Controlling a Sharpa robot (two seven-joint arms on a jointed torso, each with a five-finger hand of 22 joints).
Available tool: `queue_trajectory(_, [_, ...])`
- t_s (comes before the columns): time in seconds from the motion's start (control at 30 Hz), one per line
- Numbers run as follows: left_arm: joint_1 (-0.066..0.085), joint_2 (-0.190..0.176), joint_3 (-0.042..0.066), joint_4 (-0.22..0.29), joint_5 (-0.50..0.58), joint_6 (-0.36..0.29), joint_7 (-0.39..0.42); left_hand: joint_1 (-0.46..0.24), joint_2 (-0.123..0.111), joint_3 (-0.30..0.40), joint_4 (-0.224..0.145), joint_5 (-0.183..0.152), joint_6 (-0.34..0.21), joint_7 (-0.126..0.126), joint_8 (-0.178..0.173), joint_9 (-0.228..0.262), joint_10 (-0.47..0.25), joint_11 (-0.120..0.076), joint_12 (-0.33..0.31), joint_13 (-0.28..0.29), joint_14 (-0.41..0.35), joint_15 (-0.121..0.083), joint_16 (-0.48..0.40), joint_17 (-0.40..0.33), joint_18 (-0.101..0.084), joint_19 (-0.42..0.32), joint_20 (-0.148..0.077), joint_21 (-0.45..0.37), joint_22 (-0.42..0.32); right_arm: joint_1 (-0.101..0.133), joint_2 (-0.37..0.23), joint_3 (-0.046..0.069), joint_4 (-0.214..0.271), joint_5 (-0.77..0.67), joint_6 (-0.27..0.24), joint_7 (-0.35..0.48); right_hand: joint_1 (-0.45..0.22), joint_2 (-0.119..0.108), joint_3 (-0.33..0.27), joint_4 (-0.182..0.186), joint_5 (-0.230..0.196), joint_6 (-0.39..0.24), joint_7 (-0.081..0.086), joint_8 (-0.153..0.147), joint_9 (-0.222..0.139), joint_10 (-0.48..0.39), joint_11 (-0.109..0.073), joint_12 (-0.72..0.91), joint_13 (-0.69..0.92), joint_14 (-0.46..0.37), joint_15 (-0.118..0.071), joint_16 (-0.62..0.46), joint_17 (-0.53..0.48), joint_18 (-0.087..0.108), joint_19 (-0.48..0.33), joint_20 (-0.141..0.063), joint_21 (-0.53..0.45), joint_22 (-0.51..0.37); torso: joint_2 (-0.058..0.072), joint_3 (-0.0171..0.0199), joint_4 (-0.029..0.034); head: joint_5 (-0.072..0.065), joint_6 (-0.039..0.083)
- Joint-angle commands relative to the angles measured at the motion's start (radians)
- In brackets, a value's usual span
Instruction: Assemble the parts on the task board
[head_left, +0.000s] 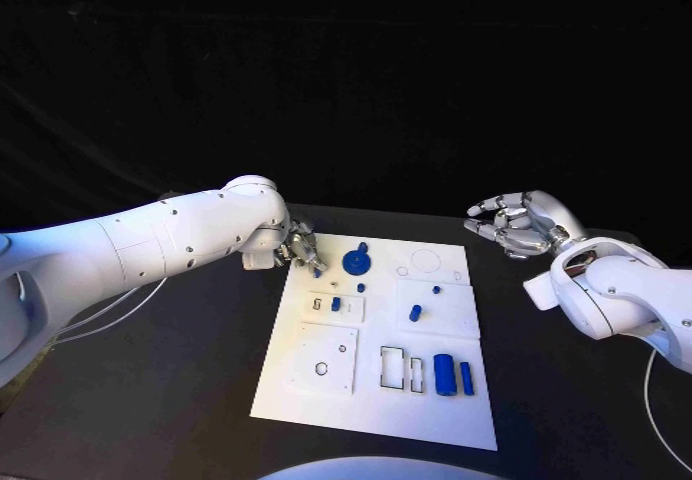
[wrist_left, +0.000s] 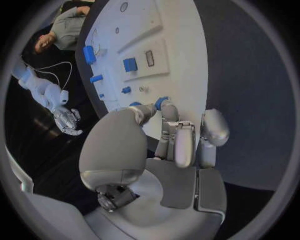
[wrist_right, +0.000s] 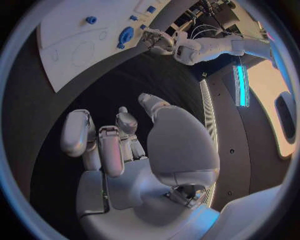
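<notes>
Risk sits upper left of the board: left hand is at a small blue part that may slip; right hand, fingers apart, holds nothing.

The left hand reaches over the edge of the white task board, its fingertips at a small blue part.

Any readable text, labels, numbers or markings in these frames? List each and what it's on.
None readable.
White task board: black outlines and small marks, no letters or numbers.
Small blue parts: plain.
White arms and silver left hand and right hand: no label or brand legible.
</notes>
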Motion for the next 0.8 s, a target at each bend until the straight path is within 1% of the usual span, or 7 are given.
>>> queue_trajectory(0.03, [-0.006,0.002,-0.004,-0.001,-0.002,0.041,-0.006,0.012,-0.002,0.005,-0.001,0.0,-0.008,0.001,0.004,-0.001,0.003,0.001,0.002,-0.003,0.042,-0.006,0.003,0.031,-0.005,0.0,-0.004,0.004,0.0,-0.001,0.0,0.0,0.001,-0.004,0.013,0.002,0.007,0.0,0.0,0.008,0.003,-0.008,-0.001,0.004,-0.001,0.004,-0.003,0.006,0.0,0.045,-0.008,-0.006,0.033,0.016,-0.004,-0.002,-0.004,0.001,0.0,0.0004,0.0016,-0.001,-0.002])
queue_trajectory(0.17, [-0.006,0.002,-0.004,-0.002,-0.004,0.045,-0.006,0.007,-0.01,0.006,0.003,0.0,-0.011,0.003,0.006,-0.001,0.0,0.002,0.001,-0.006,0.042,-0.005,0.003,0.031,-0.005,-0.001,-0.004,0.003,-0.001,-0.001,0.0,0.0,0.001,-0.004,0.013,0.002,0.007,0.0,0.0,0.008,0.003,-0.008,-0.001,0.004,-0.001,0.004,-0.003,0.006,0.0,0.045,-0.008,-0.006,0.033,0.016,-0.004,-0.002,-0.004,0.001,-0.001,0.0,0.0016,-0.001,-0.002])
queue_trajectory(0.33, [-0.006,0.002,-0.005,-0.002,-0.008,0.044,-0.007,0.007,-0.01,0.008,0.004,0.001,-0.012,0.003,0.007,-0.001,-0.001,0.002,0.0,-0.007,0.042,-0.005,0.003,0.031,-0.005,-0.001,-0.004,0.003,-0.001,-0.001,0.0,0.0,0.001,-0.004,0.012,0.003,0.007,0.0,0.0,0.008,0.003,-0.008,-0.001,0.004,-0.001,0.004,-0.003,0.006,0.0,0.045,-0.008,-0.006,0.033,0.016,-0.004,-0.002,-0.004,0.001,-0.001,0.0,0.0011,-0.001,-0.002])
queue_trajectory(0.5, [-0.006,0.001,-0.005,-0.001,-0.009,0.042,-0.007,0.025,-0.008,0.047,-0.008,0.002,-0.02,0.003,0.011,0.0,-0.006,0.001,-0.003,-0.013,0.042,-0.006,0.003,0.031,-0.004,-0.002,-0.004,0.003,0.0,-0.001,-0.001,0.0,0.001,-0.004,0.012,0.003,0.006,0.0,0.0,0.01,0.005,-0.008,-0.001,0.006,-0.001,0.005,-0.003,0.007,-0.001,0.044,-0.009,-0.007,0.032,0.016,-0.005,-0.002,-0.005,0.0,0.0,0.0004,0.0005,-0.001,-0.002])
queue_trajectory(0.57, [-0.006,0.0,-0.005,-0.001,-0.009,0.041,-0.007,0.036,-0.006,0.074,-0.021,0.003,-0.025,0.003,0.016,0.001,-0.009,0.001,-0.008,-0.019,0.042,-0.006,0.003,0.031,-0.004,-0.002,-0.004,0.004,0.002,-0.001,-0.001,0.0,0.001,-0.004,0.011,0.003,0.006,0.0,0.0,0.01,0.005,-0.008,-0.001,0.006,-0.001,0.005,-0.003,0.007,-0.001,0.044,-0.009,-0.007,0.032,0.016,-0.005,-0.002,-0.005,0.0,0.0,0.0,0.0007,0.0,-0.001])
queue_trajectory(0.67, [-0.006,0.0,-0.005,-0.001,-0.009,0.04,-0.007,0.049,-0.01,0.145,-0.063,0.008,-0.04,0.007,0.027,0.006,-0.018,0.004,-0.023,-0.039,0.042,-0.005,0.002,0.03,-0.004,-0.005,-0.004,0.004,0.001,-0.001,-0.001,0.0,0.002,-0.004,0.011,0.003,0.006,0.0,0.0,0.01,0.005,-0.008,-0.001,0.006,-0.001,0.005,-0.003,0.007,-0.001,0.044,-0.009,-0.007,0.032,0.016,-0.005,-0.002,-0.005,0.0,-0.001,0.0002,0.0009,-0.001,-0.001])
queue_trajectory(0.8, [-0.006,0.0,-0.005,-0.001,-0.008,0.041,-0.007,0.044,-0.013,0.205,-0.111,0.02,-0.051,0.013,0.039,0.012,-0.02,0.009,-0.033,-0.051,0.042,-0.001,0.002,0.031,-0.004,-0.007,-0.001,0.006,0.003,-0.001,-0.001,0.0,0.002,-0.004,0.011,0.003,0.006,0.0,0.0,0.01,0.005,-0.008,-0.001,0.006,-0.001,0.005,-0.003,0.007,-0.001,0.044,-0.009,-0.007,0.032,0.016,-0.005,-0.002,-0.005,0.0,0.0,0.0002,0.0009,0.0,-0.001])
